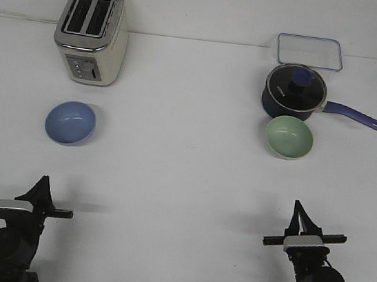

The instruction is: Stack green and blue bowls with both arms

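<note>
Two bowls sit well apart on the tabletop: one blue bowl, one green bowl. Two arms wait nearby; left gripper and right gripper jaws look pinched closed, holding nothing.

Blue bowl left, upright, just in front of toaster. Green bowl right, just before navy saucepan, lid on. Clear tray behind pan. Left gripper and right gripper low at near edge, well apart from bowls.
</note>
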Controlling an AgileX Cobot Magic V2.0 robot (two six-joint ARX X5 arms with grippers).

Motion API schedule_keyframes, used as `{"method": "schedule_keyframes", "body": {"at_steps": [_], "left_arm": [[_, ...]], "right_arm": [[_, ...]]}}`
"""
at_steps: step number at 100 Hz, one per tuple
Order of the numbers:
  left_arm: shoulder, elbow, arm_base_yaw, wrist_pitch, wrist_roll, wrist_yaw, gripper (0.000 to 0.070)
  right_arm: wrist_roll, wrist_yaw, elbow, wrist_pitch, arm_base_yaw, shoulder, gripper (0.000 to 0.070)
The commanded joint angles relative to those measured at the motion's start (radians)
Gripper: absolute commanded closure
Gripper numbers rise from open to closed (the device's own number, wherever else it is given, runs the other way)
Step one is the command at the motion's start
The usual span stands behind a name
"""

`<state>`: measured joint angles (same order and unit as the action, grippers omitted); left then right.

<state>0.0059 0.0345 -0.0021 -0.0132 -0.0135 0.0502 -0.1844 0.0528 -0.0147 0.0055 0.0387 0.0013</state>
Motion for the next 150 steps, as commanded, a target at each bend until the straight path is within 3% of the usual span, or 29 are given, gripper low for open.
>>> {"method": "schedule_keyframes", "body": {"at_steps": [1, 24, 34, 63, 68, 76, 79, 120, 150], "left_arm": [[-0.003, -0.002, 0.002, -0.011, 0.002, 0.002, 0.0685], [-0.003, -0.002, 0.002, -0.011, 0.002, 0.002, 0.0685], [-0.003, -0.002, 0.002, -0.011, 0.002, 0.002, 0.0685], [-0.003, -0.002, 0.002, -0.011, 0.002, 0.002, 0.0685], [-0.003, -0.002, 0.002, -0.011, 0.002, 0.002, 0.0685], [-0.003, -0.002, 0.002, -0.011, 0.002, 0.002, 0.0685], [-0.003, -0.002, 0.002, -0.011, 0.002, 0.002, 0.0685], [-0.003, -0.002, 0.002, -0.011, 0.002, 0.002, 0.0685], [-0.003, -0.002, 0.002, -0.011, 0.002, 0.002, 0.0685]], "right_arm": [[0.088, 0.002, 0.002, 0.01, 0.0, 0.0, 0.0696], [0.486, -0.001, -0.015, -0.008, 0.0, 0.0, 0.0696], [0.557, -0.011, -0.087, -0.105, 0.0, 0.008, 0.0697], [0.535, -0.109, -0.466, -0.404, 0.0, 0.304, 0.0677], [0.524, -0.106, -0.533, -0.444, 0.0, 0.381, 0.0545], [0.523, -0.106, -0.636, -0.496, 0.0, 0.505, 0.0199], [0.52, -0.106, -0.673, -0.512, 0.0, 0.551, 0.0149], [0.43, -0.06, -1.164, -0.668, -0.049, 1.294, 0.0152], [0.385, -0.061, -1.376, -0.685, -0.121, 1.689, 0.0157]]}}
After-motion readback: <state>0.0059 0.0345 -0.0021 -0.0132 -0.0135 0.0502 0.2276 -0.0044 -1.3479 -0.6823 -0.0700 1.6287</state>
